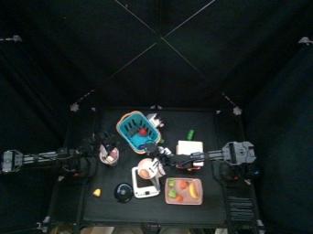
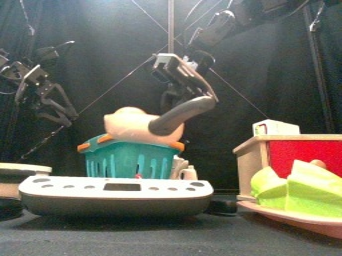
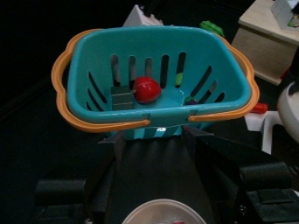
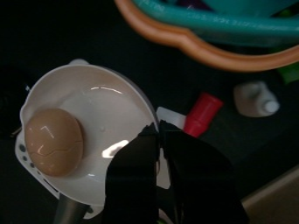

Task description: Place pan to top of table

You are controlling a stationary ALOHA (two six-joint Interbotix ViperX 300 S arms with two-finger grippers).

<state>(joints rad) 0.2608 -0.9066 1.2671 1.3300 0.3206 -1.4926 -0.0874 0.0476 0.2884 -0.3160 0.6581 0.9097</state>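
The top view looks straight down from high above, so the tabletop sits small in the middle, with one arm entering from each side. The front view sits at the tabletop's front edge, looking level across it, with a white toy stove large and close. The left wrist view looks from just beside the teal basket into its inside. The right wrist view looks down at very close range onto the pan, with the basket's orange rim at the frame's edge. The basket appears in all four views; the pan shows in the top, front and right wrist views.
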